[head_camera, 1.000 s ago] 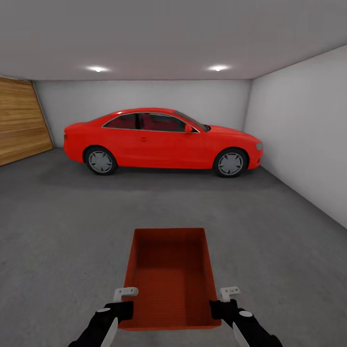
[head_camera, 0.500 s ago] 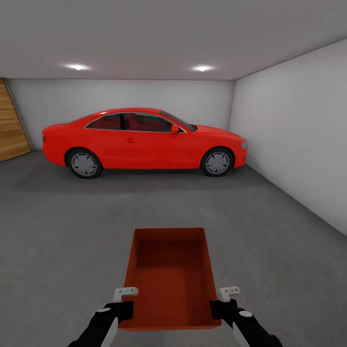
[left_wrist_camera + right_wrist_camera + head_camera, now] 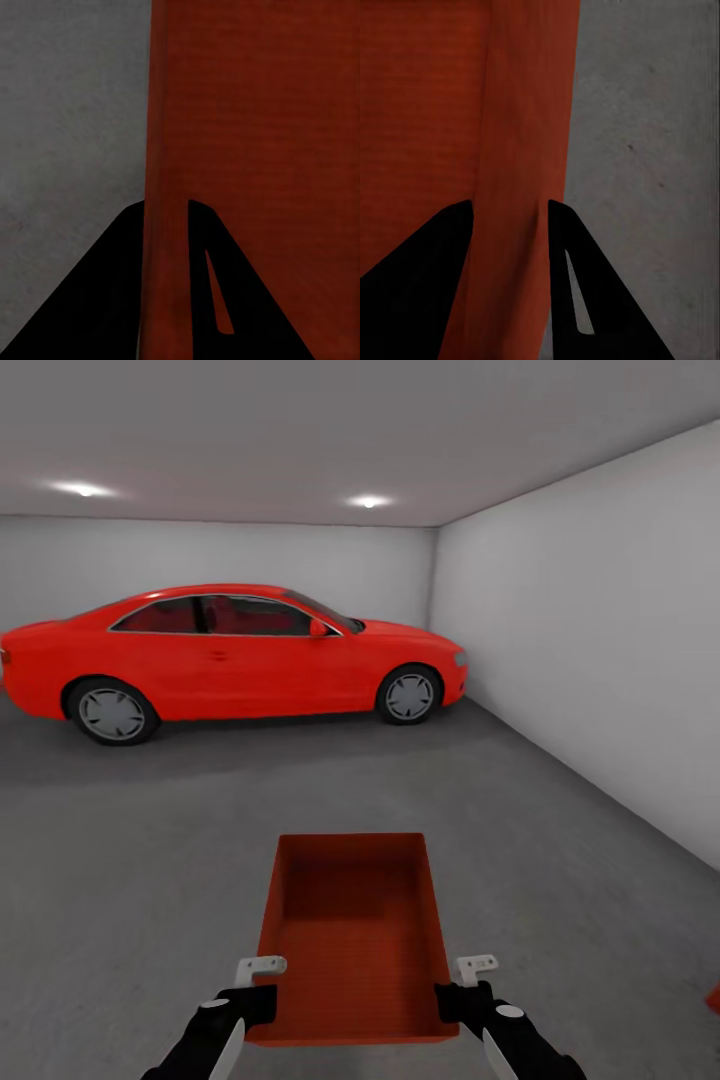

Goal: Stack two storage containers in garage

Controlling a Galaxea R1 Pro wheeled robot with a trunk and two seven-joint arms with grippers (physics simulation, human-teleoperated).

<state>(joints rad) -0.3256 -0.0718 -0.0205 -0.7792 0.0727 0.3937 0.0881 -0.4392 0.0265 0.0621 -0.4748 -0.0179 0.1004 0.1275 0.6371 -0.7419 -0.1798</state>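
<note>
Carrying red-orange container (image 3: 352, 935), left hand (image 3: 252, 985), right hand (image 3: 468, 985), unmarked red car (image 3: 235, 660)

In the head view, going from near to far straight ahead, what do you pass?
Grippers, left and right, clamped on the bin → bare concrete floor → red car → back wall.

Red-orange storage container (image 3: 352, 935), finely ribbed inside; dark grey speckled floor (image 3: 130, 840); red car (image 3: 230, 660); pale grey walls (image 3: 590, 640); black grippers with black fingers (image 3: 260, 966)
</note>
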